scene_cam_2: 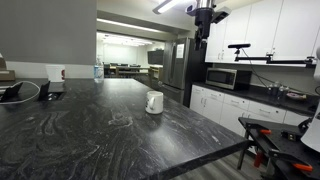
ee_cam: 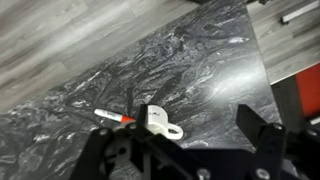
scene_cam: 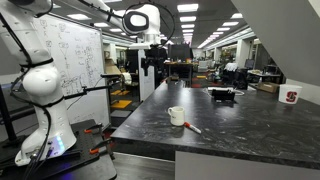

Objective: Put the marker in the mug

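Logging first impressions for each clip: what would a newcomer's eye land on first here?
A small white mug stands on the dark marbled counter with the marker lying close beside it. The gripper hangs high above, open and empty. A white cup with a red logo sits farther along the counter.

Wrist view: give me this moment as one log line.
gripper open, high above counter | marker lying on counter beside white mug, red end toward it | mug upright | marker not yet grasped
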Controlling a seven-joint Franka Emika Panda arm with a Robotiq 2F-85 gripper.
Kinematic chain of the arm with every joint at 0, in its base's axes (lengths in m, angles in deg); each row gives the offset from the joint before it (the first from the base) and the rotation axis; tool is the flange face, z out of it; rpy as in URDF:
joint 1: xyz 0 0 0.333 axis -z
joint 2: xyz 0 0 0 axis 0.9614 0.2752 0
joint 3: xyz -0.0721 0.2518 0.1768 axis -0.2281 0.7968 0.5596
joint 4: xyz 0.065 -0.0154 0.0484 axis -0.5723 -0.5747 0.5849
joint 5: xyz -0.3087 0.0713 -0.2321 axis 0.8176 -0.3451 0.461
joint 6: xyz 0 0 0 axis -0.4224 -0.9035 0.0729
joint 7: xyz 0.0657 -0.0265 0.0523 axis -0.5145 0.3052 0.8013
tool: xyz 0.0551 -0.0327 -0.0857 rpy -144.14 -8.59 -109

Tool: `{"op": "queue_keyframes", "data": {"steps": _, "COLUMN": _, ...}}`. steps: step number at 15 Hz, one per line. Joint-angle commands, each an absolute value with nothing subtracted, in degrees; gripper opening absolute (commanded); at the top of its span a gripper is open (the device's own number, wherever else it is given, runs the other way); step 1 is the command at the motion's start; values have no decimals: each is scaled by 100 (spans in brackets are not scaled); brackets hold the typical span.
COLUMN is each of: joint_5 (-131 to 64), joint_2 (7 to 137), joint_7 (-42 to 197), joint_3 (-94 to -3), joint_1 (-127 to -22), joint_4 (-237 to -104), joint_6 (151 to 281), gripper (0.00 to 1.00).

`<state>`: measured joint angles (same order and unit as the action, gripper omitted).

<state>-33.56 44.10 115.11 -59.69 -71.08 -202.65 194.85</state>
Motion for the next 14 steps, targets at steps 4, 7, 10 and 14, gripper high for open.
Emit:
{"op": "queue_keyframes", "data": {"steps": 4, "joint_5": -3062, "joint_2": 5900, "joint_7": 13492, "joint_3": -5910, "joint_1": -6713, "joint_4": -19057, "joint_6": 19646, "gripper": 100}}
{"op": "queue_keyframes", "data": {"steps": 7, "joint_5": -3168, "joint_2": 6711, "joint_7": 14621, "joint_3": -5806, "joint_1": -6389, "joint_4": -18324, "joint_6": 19460, "gripper": 100}}
{"op": "queue_keyframes", "data": {"steps": 10, "joint_5": -3077, "joint_2": 7509, "joint_7": 15616, "joint_3": -5637, "joint_1": -6041, "joint_4": -17559, "joint_6": 19362, "gripper": 100}}
{"op": "queue_keyframes", "data": {"steps": 14, "joint_5": -3132, "joint_2": 8471, "joint_7": 16891, "joint_3": -5259, "joint_1": -5634, "joint_4": -16600, "joint_6": 19396, "gripper": 100}}
